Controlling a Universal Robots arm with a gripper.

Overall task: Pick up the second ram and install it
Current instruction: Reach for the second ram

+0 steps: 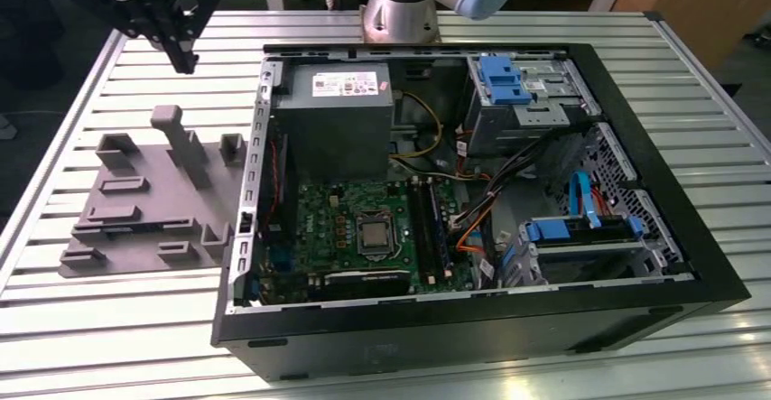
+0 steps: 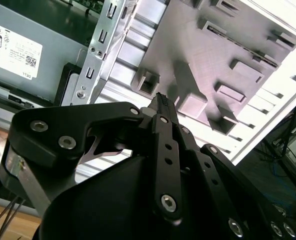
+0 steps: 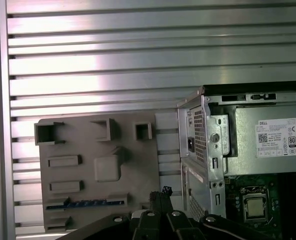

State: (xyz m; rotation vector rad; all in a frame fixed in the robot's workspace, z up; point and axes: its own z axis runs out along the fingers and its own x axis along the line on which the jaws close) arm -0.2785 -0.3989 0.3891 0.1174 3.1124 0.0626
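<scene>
The second ram (image 3: pixel 85 204) shows in the first wrist view as a thin blue-green strip. It stands on edge in a long slot of the grey fixture plate (image 3: pixel 93 170). That plate (image 1: pixel 144 210) lies on the table at the exterior view's left, beside the open computer case (image 1: pixel 482 192). My gripper (image 1: pixel 183 57) hangs high over the table beyond the plate's far end, well apart from the ram. Its black fingers meet at the tips in both wrist views (image 2: pixel 160 99) (image 3: pixel 163 191). The gripper is shut, with nothing between the fingers.
Inside the case, the grey power-supply box (image 1: pixel 331 116) sits above the green motherboard (image 1: pixel 349 228), with the long black slots (image 1: pixel 428 224) to its right. Blue drive brackets (image 1: pixel 506 79) and cables fill the right half. The table (image 1: pixel 144 328) is ribbed aluminium.
</scene>
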